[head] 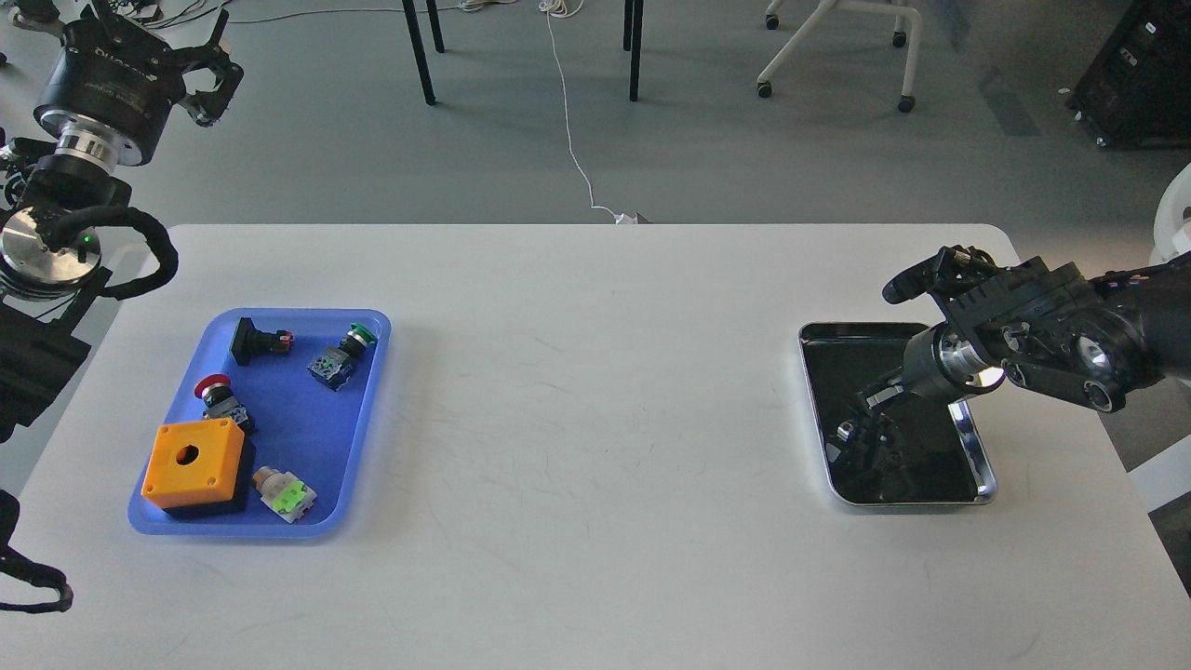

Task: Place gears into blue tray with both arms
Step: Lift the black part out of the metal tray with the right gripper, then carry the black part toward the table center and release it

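The blue tray [288, 409] lies at the table's left and holds several push-button switches and an orange box [194, 462]. I cannot make out the gears anywhere; the silver tray's dark bottom may hide them. My right gripper [858, 430] reaches down into the silver tray [984, 470] at the right, its fingers dark against the black reflection, so their state is unclear. My left gripper [212, 79] hangs high beyond the table's far left corner, fingers spread and empty, well away from the blue tray.
In the blue tray sit a red-capped switch [216, 395], a green-capped switch [341, 354], a black switch [258, 340] and a white-green part [287, 492]. Chair legs and a white cable [572, 140] are on the floor behind the table.
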### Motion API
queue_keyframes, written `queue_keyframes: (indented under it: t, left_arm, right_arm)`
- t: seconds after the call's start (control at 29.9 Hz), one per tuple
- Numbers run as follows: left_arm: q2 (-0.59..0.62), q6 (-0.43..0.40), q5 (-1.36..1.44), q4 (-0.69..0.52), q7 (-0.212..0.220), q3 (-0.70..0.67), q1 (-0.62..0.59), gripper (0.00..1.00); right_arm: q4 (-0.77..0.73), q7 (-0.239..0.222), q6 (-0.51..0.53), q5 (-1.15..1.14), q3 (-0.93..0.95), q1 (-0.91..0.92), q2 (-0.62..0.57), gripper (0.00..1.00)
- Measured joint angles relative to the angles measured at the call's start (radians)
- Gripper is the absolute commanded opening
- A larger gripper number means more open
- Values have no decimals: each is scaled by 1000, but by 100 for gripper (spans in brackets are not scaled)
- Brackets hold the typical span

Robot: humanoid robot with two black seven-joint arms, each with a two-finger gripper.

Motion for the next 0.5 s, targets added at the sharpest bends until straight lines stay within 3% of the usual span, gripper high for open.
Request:
queue_keyframes:
  t: [0.3,0.5]
  left_arm:
    - [5,-3,1,-1,0,-17,0,98]
    - [2,0,2,-1,2,-19,0,98]
  right_arm:
    - [119,1,0,2,5,180,-24,16]
    - [169,-1,-7,16,56,281,82,16]
